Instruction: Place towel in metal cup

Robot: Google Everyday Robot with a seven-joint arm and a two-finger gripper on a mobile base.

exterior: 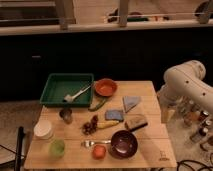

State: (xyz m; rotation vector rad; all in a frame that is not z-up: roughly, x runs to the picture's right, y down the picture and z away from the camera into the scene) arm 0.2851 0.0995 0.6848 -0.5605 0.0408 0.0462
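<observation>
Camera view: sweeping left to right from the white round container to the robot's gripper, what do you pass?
White round container → metal cup → orange bowl → towel → gripper, hanging just past the right edge of the table. The maroon bowl is left out because it overlaps the orange bowl and the towel in this order.

Green tray sitting far left, holding brush. Orange bowl sitting right of it. Blue pad, brown block lying centre. Maroon bowl, red fruit lying near edge. White container, green cup standing near left.
</observation>
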